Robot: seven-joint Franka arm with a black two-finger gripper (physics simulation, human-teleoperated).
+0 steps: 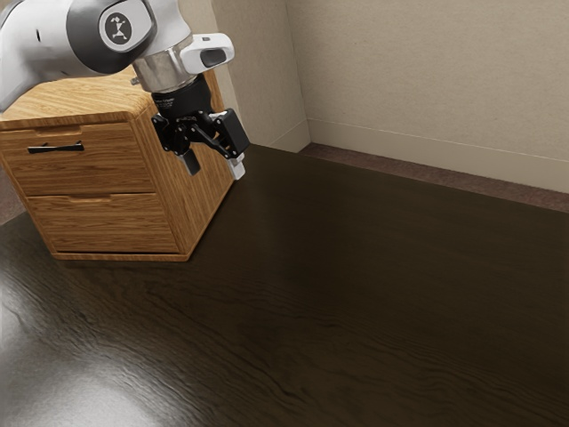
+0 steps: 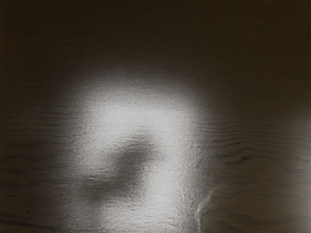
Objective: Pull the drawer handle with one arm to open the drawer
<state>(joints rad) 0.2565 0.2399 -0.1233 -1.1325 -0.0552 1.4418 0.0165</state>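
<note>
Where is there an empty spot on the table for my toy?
Nearly the whole dark table is bare, from the wooden cabinet across to the wall. It is crowded only by the cabinet's corner, where the open gripper hangs.

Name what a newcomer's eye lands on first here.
The light wooden drawer cabinet at the exterior view's left stands out against the dark glossy table. In front of its corner hang the arm's fingers, open and holding nothing, apart from the cabinet's black handle.
</note>
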